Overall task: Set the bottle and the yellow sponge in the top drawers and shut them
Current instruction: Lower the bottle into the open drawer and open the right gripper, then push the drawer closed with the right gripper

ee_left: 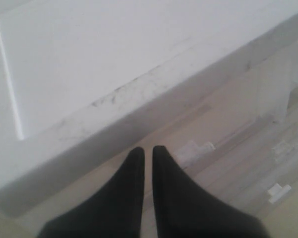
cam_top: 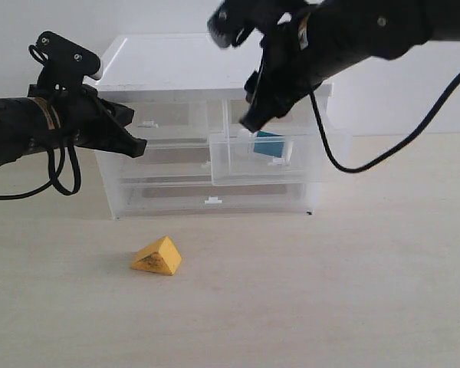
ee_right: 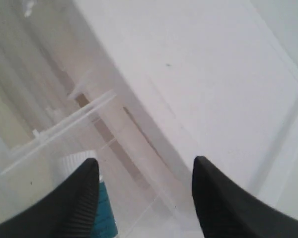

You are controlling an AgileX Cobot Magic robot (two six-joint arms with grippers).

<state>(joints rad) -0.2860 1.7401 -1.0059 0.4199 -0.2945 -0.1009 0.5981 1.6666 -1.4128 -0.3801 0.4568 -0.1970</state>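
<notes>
lol so the right gripper (cam_top: pixel 253 107) is hanging half open, holding nothing, over the pulled-out right top drawer (cam_top: pixel 238 167) where the bottle (cam_top: pixel 270 144) is sitting. Best bet imo: rising straight up, then pushing the drawer front squarely. The left gripper (cam_top: pixel 138 146) is hovering pinched shut and empty, and the yellow sponge (cam_top: pixel 157 256) is sitting on the table (cam_top: pixel 337 307).

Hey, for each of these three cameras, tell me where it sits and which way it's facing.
Exterior view: in front of the cabinet, facing its drawer fronts and the open top drawer; the left arm and right arm both show.
Left wrist view: on the left arm, looking past shut jaws at the cabinet's top edge and drawer fronts.
Right wrist view: on the right arm, looking down past open jaws at the bottle in the open drawer.
Shared: exterior and right wrist views both show the bottle; only the exterior shows the yellow sponge.
</notes>
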